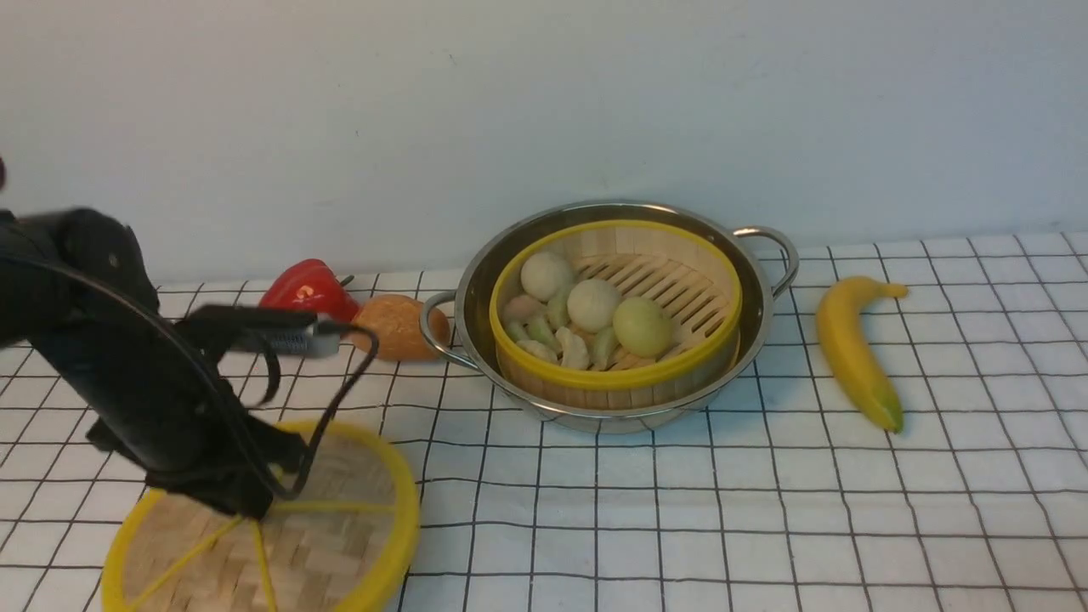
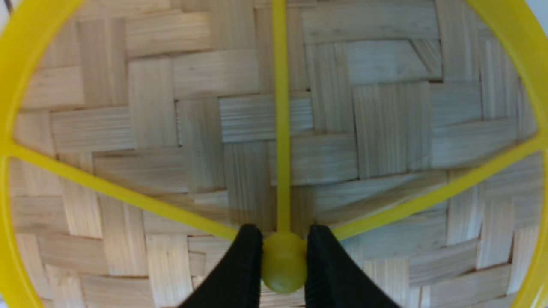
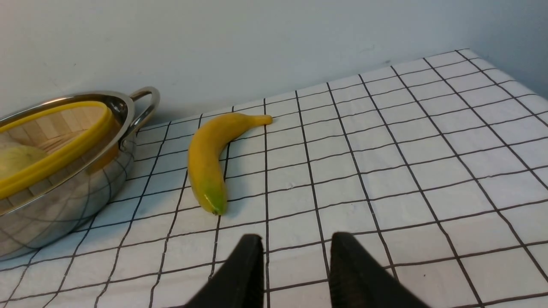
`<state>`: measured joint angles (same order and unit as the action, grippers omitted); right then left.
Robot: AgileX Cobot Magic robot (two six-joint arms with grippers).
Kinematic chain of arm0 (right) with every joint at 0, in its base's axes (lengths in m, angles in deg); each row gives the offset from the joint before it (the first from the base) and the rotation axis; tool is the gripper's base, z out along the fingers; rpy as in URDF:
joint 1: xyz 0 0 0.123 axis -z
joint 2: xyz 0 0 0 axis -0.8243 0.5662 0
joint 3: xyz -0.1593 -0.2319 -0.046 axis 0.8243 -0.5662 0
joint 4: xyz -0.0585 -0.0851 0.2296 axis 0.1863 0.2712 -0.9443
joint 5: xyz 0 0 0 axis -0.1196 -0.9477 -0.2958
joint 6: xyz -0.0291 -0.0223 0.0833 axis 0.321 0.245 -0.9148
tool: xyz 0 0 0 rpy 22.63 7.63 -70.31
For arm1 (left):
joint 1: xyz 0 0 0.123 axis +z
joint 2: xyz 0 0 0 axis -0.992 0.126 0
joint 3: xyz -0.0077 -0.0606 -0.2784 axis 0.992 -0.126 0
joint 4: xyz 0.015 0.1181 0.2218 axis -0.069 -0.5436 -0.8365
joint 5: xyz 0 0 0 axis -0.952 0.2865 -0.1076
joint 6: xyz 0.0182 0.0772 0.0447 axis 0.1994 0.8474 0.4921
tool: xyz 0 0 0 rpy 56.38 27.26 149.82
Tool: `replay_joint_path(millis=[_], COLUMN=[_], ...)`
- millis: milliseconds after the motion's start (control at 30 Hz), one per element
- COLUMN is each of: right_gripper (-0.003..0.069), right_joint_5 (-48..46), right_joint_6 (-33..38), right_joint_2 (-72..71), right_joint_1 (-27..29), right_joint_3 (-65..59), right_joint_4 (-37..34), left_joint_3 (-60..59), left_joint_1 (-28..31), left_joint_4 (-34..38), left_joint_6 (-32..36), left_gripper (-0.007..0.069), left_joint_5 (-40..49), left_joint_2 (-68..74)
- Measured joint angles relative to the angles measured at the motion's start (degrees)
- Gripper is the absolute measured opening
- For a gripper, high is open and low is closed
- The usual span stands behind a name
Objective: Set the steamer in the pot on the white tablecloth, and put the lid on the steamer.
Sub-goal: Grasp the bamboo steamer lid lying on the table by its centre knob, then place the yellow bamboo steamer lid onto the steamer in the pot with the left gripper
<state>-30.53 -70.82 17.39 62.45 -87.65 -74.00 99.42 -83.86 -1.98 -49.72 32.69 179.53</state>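
Bamboo and yellow plastic tell most of the story: the steamer [image 1: 616,314], with its pale buns and dumplings, already sits inside the pot [image 1: 469,293], which stands on the white tablecloth [image 1: 765,510] about midway along its far edge, close to the wall. The basket's yellow rim stands a little above the steel rim on the near side and looks slightly tilted, but it lies wholly within the pan, so I judge the first half of the task done. The second half is only starting. The lid [image 1: 340,544] is at the front left corner of the cloth, well apart from the pot, and is just being lifted there. The left gripper [image 2: 283,234] is down on its centre, and the left wrist view shows the two black fingers [image 2: 244,265] closed against either side of the small yellow knob [image 2: 283,265] where the spokes meet, so the hold looks made. What is left is to carry the lid toward the far edge over the pot and set it down squarely on the steamer's rim. The right gripper [image 3: 295,244] hangs over bare cloth on the right side, with its jaws apart and nothing between them, the banana [image 1: 854,353] lying between it and the pot. A red pepper [image 1: 310,289] and a brown bread roll [image 1: 395,325] lie just left of the pot's handle, near the path the lid may take.
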Motion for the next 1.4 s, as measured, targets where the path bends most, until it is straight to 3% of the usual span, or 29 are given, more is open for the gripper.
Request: replay_joint_path(millis=[167, 333, 500, 633, 1100, 1400], right_gripper=[0.0240, 0.0240, 0.0240, 0.0240, 0.0240, 0.0240], right_joint_5=[0.00, 0.00, 0.00, 0.00, 0.00, 0.00], right_joint_6=[0.00, 0.00, 0.00, 0.00, 0.00, 0.05], right_joint_2=[0.00, 0.00, 0.00, 0.00, 0.00, 0.00], right_joint_1=[0.00, 0.00, 0.00, 0.00, 0.00, 0.00], right_joint_3=[0.00, 0.00, 0.00, 0.00, 0.00, 0.00], right_joint_4=[0.00, -0.05, -0.05, -0.05, -0.05, -0.05], left_joint_3=[12.07, 22.12, 27.77, 30.74, 48.15, 52.70], left_joint_1=[-0.20, -1.01, -8.23, -13.00, -17.07, -17.79], left_joint_4=[1.76, 6.97, 12.51, 14.80, 19.07, 12.75], left_joint_6=[2.03, 10.71, 26.37, 32.05, 33.34, 25.44], left_gripper=[0.0117, 0.0117, 0.0117, 0.0117, 0.0117, 0.0117], left_joint_5=[4.16, 4.88, -0.26, -4.25, -5.49, -1.02], left_joint_2=[-3.16, -2.06, 5.11, 13.00, 28.63, 30.49])
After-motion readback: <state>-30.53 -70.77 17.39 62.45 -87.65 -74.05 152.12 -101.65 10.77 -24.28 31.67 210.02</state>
